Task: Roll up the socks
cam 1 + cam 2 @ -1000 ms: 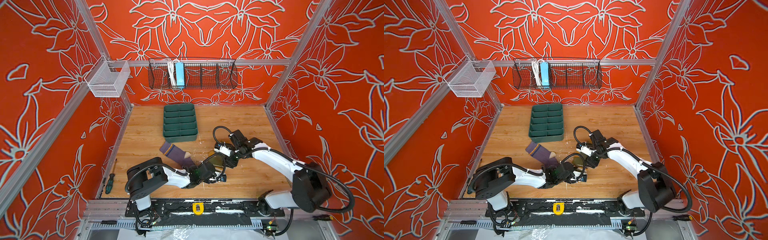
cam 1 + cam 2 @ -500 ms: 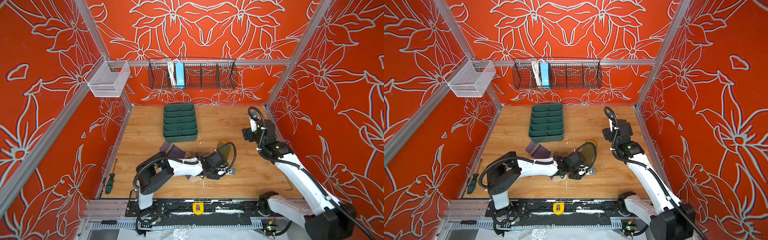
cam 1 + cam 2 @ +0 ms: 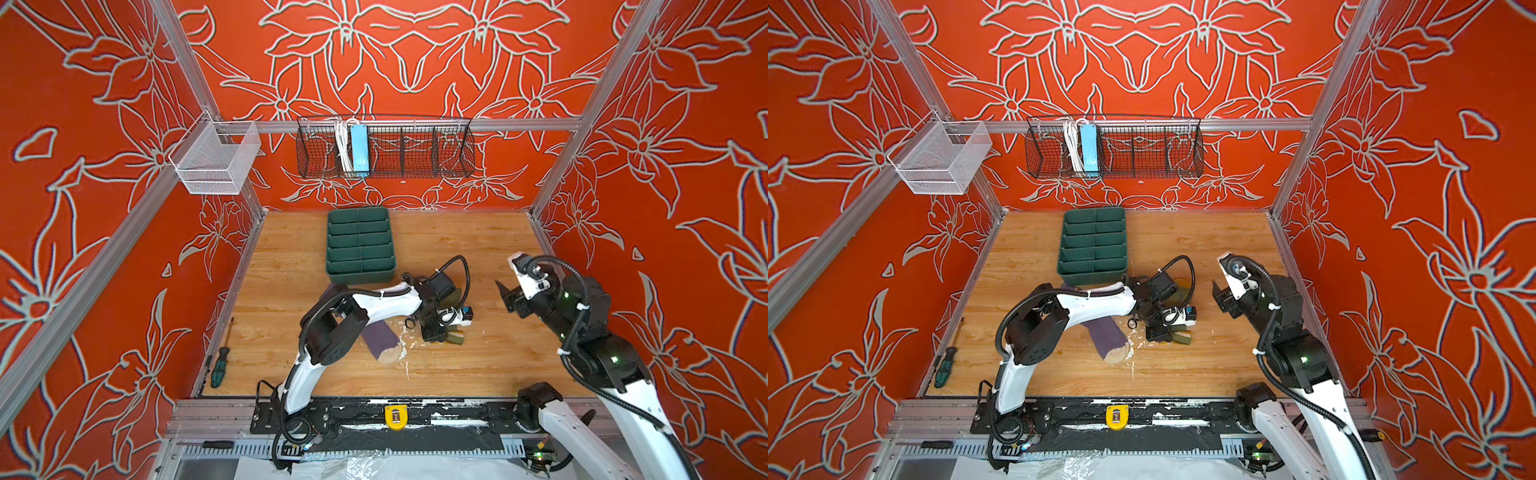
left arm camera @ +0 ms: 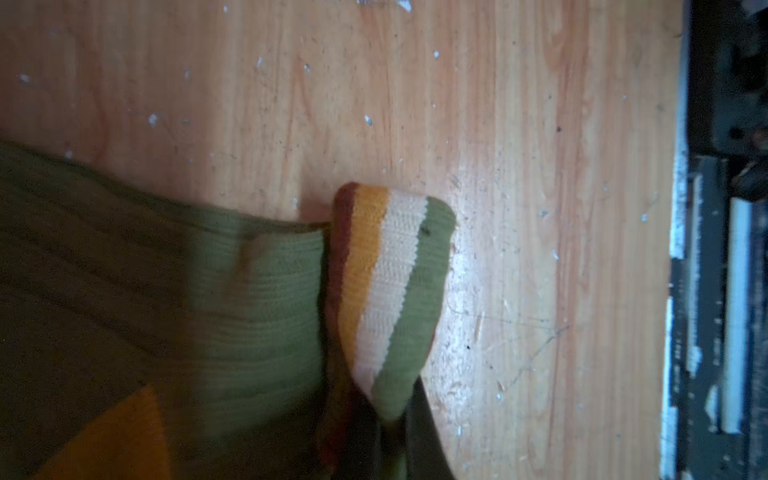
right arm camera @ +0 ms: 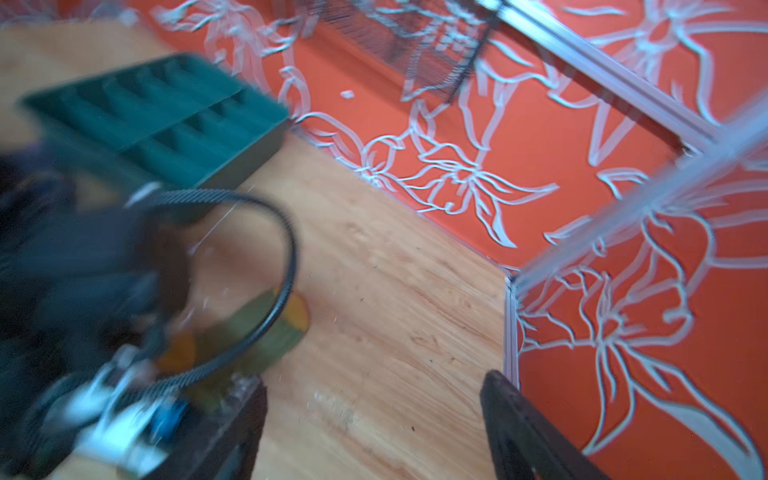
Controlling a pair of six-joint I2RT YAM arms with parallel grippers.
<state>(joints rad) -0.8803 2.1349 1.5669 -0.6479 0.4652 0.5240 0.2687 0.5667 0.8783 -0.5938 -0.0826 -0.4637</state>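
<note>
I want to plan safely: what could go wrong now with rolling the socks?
1. The left claw pinches only a corner of the striped cuff of the olive-green sock; the cuff might slip out.
2. The left arm reaches over the purple sock and could drag it if lowered.

Top views: bright, even, sharp | left wrist: dim, glare on tabletop [image 4: 473,282] | right wrist: motion-blurred
</note>
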